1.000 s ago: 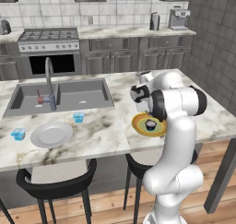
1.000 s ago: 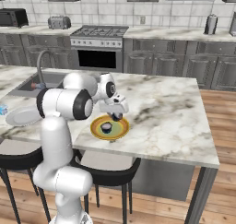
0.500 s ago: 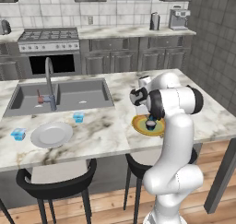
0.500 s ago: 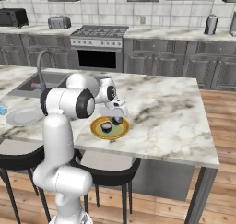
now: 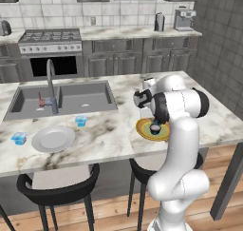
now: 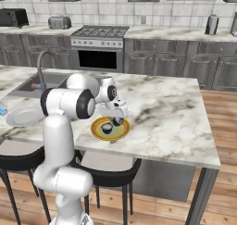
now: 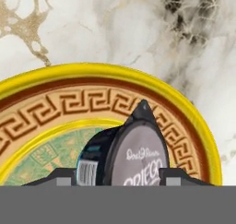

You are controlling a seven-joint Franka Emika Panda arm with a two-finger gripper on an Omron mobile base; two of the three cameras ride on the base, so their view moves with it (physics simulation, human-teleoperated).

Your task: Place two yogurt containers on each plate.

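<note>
The gripper [image 7: 118,181] pinches a dark cup [image 7: 126,151] low over the yellow plate [image 7: 193,121], at frame bottom. It sits well inside the rim, so on release it should stay on the plate.

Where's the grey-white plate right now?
The grey-white plate sits on the island's near-left counter in the left base view, in front of the sink, between two light blue yogurt cups.

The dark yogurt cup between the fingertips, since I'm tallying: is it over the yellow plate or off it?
Over it: the dark yogurt cup sits between the fingertips above the yellow plate; whether it rests there, cannot tell.
</note>
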